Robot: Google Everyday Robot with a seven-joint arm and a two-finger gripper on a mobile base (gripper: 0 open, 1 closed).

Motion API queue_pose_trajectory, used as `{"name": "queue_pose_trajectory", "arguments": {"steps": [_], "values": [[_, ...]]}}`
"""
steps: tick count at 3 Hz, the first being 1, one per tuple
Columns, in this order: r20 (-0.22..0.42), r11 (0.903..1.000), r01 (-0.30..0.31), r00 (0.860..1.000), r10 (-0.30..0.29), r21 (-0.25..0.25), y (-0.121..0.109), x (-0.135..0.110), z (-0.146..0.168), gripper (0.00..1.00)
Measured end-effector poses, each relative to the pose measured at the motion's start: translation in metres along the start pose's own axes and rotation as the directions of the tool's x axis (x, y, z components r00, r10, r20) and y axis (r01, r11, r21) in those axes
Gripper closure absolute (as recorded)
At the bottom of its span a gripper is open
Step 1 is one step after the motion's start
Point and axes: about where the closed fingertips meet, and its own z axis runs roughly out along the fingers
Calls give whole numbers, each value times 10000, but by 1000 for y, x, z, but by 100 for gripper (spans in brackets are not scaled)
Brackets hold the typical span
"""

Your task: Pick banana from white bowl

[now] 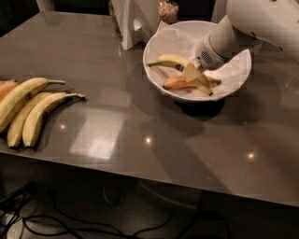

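Note:
The white bowl (236, 77), lined with crumpled white paper, stands at the back right of the dark table. In it lies the curved pale-yellow banana (169, 60), its greenish stem pointing left and a dark sticker near its middle. A shorter orange-brown fruit (177, 84) lies just in front of it. My gripper (191, 73) reaches down into the bowl from the upper right on the white arm (233, 32). It sits right at the banana's middle, touching or covering it just right of the sticker.
Three larger yellow bananas (28, 109) lie grouped at the table's left edge, with an orange fruit (4, 87) behind them. A white stand (135, 23) and a jar (168, 10) are behind the bowl. Cables lie on the floor below the table's front edge.

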Motion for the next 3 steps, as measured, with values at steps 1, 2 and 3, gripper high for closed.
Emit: {"name": "queue_pose_trajectory", "arguments": {"steps": [1, 2, 3], "values": [[277, 9988, 314, 9992, -303, -373, 12, -18, -10, 100], [564, 9938, 813, 9954, -771, -763, 25, -39, -29, 100], [968, 9891, 1287, 9879, -1215, -712, 30, -56, -60, 100]]}}
